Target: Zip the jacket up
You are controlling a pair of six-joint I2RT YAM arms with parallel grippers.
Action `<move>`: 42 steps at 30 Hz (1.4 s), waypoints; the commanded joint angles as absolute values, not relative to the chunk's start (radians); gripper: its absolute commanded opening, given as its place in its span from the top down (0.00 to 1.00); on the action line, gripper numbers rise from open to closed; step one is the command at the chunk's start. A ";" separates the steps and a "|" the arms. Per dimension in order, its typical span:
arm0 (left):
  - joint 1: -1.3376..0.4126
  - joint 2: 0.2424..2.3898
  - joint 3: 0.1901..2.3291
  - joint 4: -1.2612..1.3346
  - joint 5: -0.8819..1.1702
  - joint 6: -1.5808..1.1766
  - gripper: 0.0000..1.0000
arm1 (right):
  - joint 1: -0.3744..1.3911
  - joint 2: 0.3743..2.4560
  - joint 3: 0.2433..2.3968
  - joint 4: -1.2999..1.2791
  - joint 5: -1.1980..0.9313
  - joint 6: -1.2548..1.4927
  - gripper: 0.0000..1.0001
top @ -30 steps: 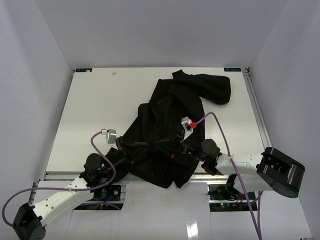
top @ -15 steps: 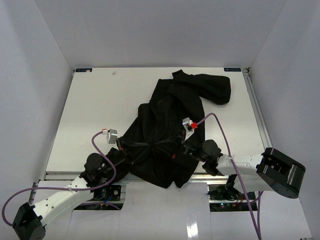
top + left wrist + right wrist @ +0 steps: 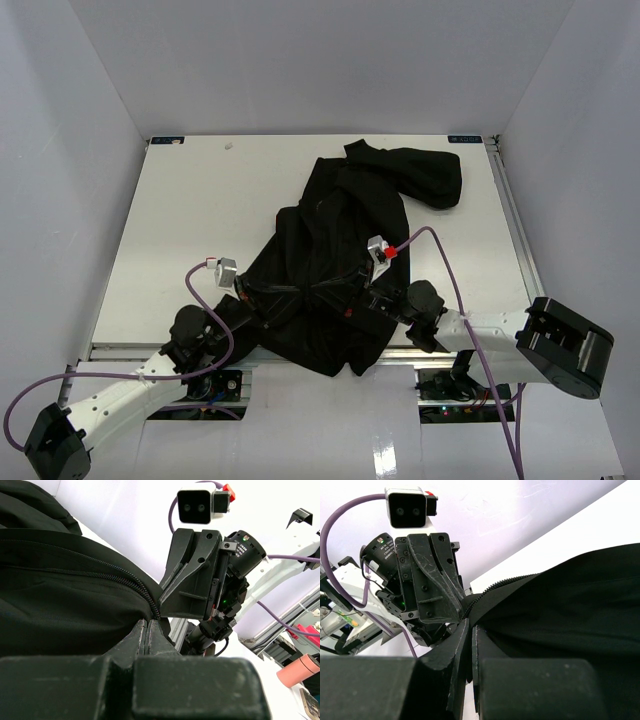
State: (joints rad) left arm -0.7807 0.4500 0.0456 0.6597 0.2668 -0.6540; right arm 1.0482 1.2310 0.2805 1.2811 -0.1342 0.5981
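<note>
Black jacket [image 3: 340, 250] is lying crumpled beyond the jaws on the tabletop [image 3: 190, 220], left jaws and right jaws each clenching its zipper edge [image 3: 100, 575], tips facing; holding both edges level and taut is looking wise.

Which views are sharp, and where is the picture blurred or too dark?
Top external: evenly lit and sharp, but the jacket is so black that its folds hardly show. Left wrist: the zipper teeth are sharp; the left gripper blurs near the lens. Right wrist: the right gripper blurs likewise.
</note>
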 commanded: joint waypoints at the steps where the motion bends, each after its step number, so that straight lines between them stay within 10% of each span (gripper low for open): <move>1: -0.781 0.450 0.002 0.670 0.283 -0.645 1.00 | 1.047 1.196 0.285 1.508 -0.108 0.580 0.92; 42: -0.781 0.370 0.029 0.583 0.132 -0.623 1.00 | 1.048 1.302 0.333 1.580 -0.147 0.629 0.92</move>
State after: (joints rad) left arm -0.7807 0.3790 0.0456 0.5735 0.1371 -0.6281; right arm 1.0473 1.2991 0.2898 1.2827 -0.1531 0.6262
